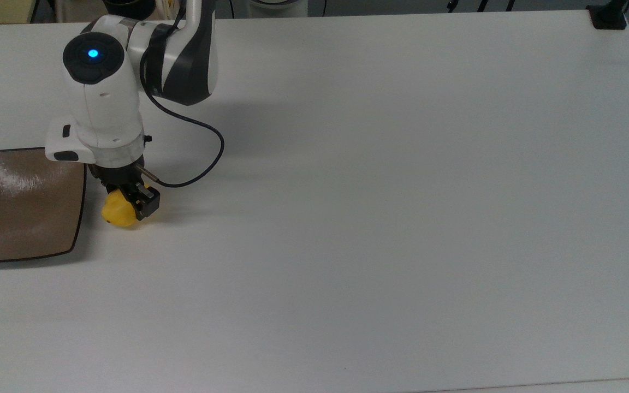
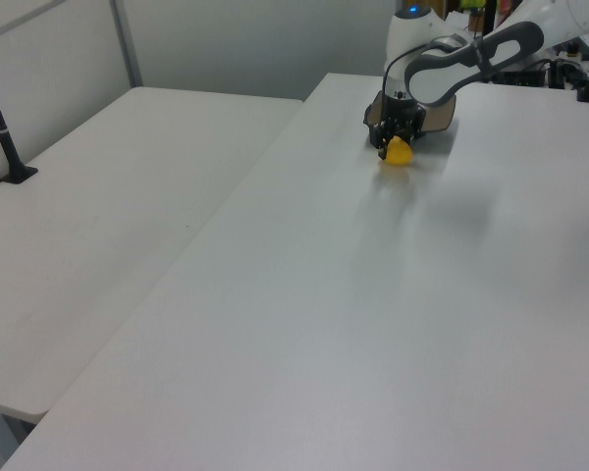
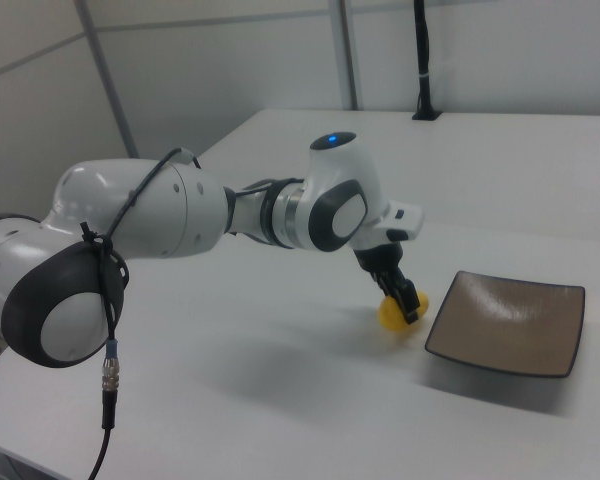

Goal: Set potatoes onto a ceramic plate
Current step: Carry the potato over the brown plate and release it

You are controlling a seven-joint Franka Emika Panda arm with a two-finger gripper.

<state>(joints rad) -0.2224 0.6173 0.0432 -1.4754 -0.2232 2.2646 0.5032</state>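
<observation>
Your end effector (image 1: 129,203) is clamped on the yellow potato (image 1: 115,212), w/ the potato low over the white desk (image 1: 380,191), just beside the brown square plate (image 1: 19,202) on the top view's left, not touching it.

The Panda arm (image 3: 180,215) reaches out low over the table, its white forearm running toward three o'clock in the right view and ending in a wrist with a lit blue dot on top. From there the hand turns down toward five o'clock. The gripper (image 1: 129,203) (image 3: 402,303) (image 2: 392,144) has its black fingers (image 1: 148,201) clamped against a yellow lump.
</observation>
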